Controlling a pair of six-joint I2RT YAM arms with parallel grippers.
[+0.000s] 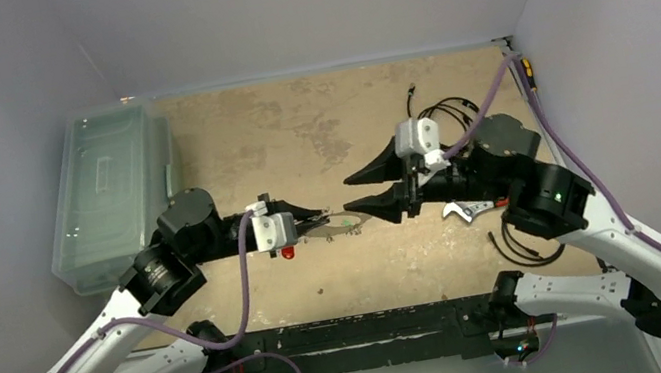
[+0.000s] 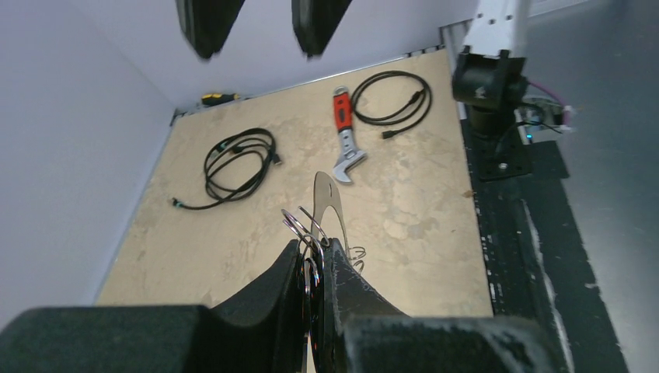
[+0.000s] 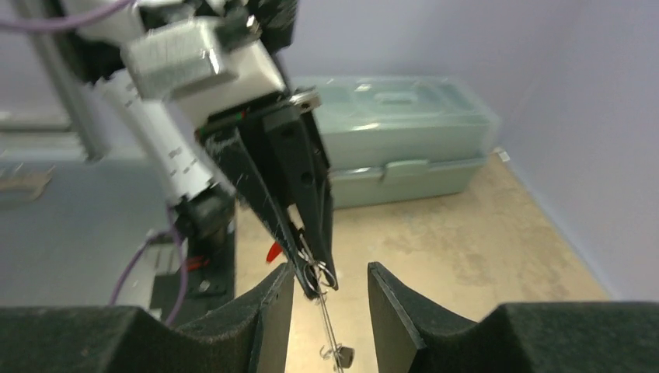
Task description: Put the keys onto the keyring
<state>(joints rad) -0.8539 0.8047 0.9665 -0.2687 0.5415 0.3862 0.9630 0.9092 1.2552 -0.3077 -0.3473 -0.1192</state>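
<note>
Fingers of the left hand (image 1: 322, 220) were pressed shut on one end of the keyring (image 1: 338, 226). They held the pale loop up off the table (image 1: 297, 131), out beyond the jaw end of the red-handled wrench (image 2: 343, 136) and apart from it. The loop's free end pointed back toward the wrench. Small wire rings (image 2: 299, 225) sat against the loop right at the left fingertips. A key with a red head (image 1: 288, 252) hung under the left hand, on the side away from the wrench. Whether it was threaded on the loop could not be told.

Between the wrench and the keyring was the right hand (image 1: 348, 196), its jaws apart and gripping nothing. In the right wrist view the loop's thin edge stood in the gap between the fingers, with space on both sides.

One black cable (image 2: 392, 97) lay coiled just beside the wrench's handle, and another (image 2: 237, 163) lay well apart on its other side. A clear lidded box (image 1: 110, 193) stood far from the wrench, past the left hand.
</note>
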